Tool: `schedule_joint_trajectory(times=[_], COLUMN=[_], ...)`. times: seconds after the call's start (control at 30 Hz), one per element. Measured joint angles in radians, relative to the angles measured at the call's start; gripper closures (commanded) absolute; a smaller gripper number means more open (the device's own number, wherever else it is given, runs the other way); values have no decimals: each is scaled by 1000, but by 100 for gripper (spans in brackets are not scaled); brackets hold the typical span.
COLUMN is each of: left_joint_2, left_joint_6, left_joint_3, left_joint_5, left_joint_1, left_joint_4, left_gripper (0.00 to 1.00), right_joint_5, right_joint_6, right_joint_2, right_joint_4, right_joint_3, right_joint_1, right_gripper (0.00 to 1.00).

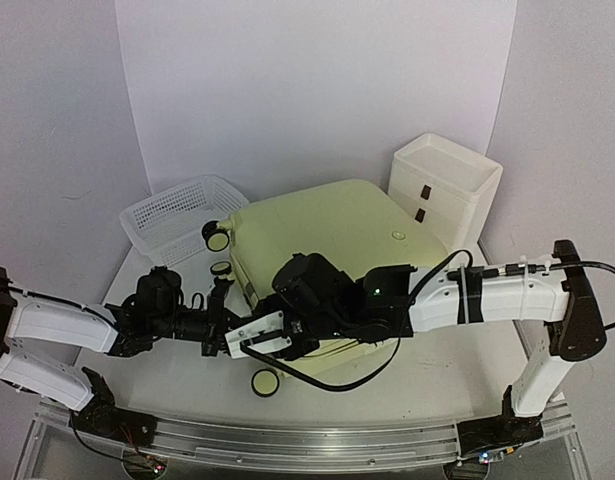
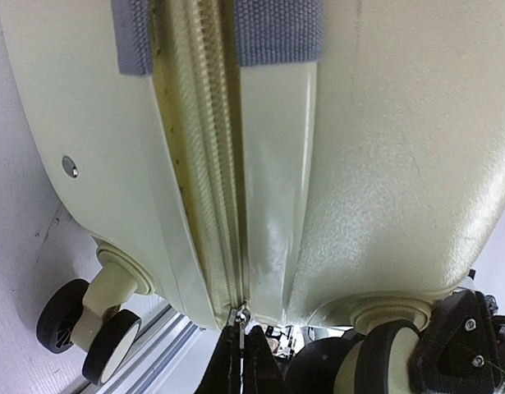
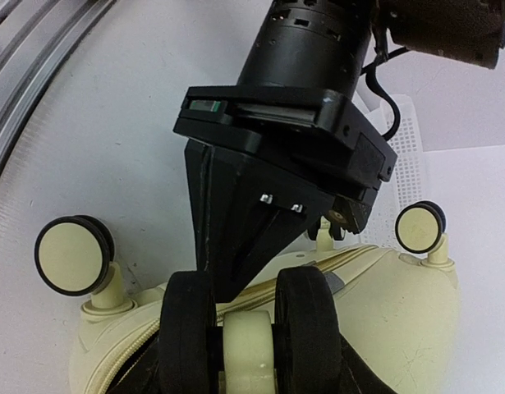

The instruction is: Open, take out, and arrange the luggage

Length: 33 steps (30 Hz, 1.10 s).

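Pinching zipper pull point(image 2: 240, 315), apparently, left gripper point(image 2: 238, 335) clenched; right gripper point(image 3: 245, 373) clamped around wheel point(image 3: 190, 320) of pale yellow-green luggage point(image 1: 327, 225)

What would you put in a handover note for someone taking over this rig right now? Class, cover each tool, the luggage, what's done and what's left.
Left tool: shut on the zipper pull at the wheel end.
Right tool: appears clamped on a wheel beside it, steadying the case.
Luggage: flat on the table, lid down, visible zip partly open.
Done: zipper pull gripped.
Left: finish unzipping, open, take out and arrange what's inside.
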Motion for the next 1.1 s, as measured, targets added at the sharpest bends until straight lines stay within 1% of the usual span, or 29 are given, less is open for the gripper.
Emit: schedule_joint_trajectory(times=[0.03,0.1,0.13,0.2,0.27,0.3,0.33,0.43,0.57,0.67,0.73,0.8,0.87,0.93,0.97,1.1], left_joint_2=[25,54,60,52,24,-1,-32,-124,-239,-324,-395,-445,-460,-445,-430,-337], left_joint_6=[5,24,39,62,88,100,116,188,372,519,638,751,846,938,973,1110], left_joint_3=[25,52,60,64,56,45,29,-1,-3,-17,-40,-66,-82,-87,-87,-87], left_joint_5=[22,45,22,-31,-77,-93,-105,-117,-117,-137,-187,-249,-311,-365,-391,-514], left_joint_1=[5,10,20,77,115,120,121,117,115,95,30,-75,-174,-251,-277,-369], left_joint_4=[-15,-27,-25,-13,-6,-3,-7,-76,-191,-219,-232,-234,-236,-245,-246,-246], left_gripper=[93,78,70,53,34,28,25,24,30,33,33,33,37,44,45,41], right_joint_5=[0,0,0,-4,-7,-10,-13,-22,-30,-34,-42,-52,-63,-72,-78,-91], right_joint_6=[2,4,6,8,10,10,11,11,10,10,10,10,10,11,11,11], right_joint_2=[-4,-13,-20,-44,-65,-74,-79,-89,-100,-112,-125,-137,-145,-147,-147,-150], right_joint_4=[-11,-31,-49,-104,-151,-167,-180,-193,-184,-176,-173,-172,-172,-171,-171,-164], right_joint_3=[0,-2,-3,-13,-14,-15,-15,-24,-39,-55,-67,-78,-85,-86,-86,-91], right_joint_1=[0,0,1,9,17,19,20,21,21,20,18,14,11,8,6,1], right_gripper=[100,100,100,100,100,100,100,100,100,100,100,100,100,100,100,100])
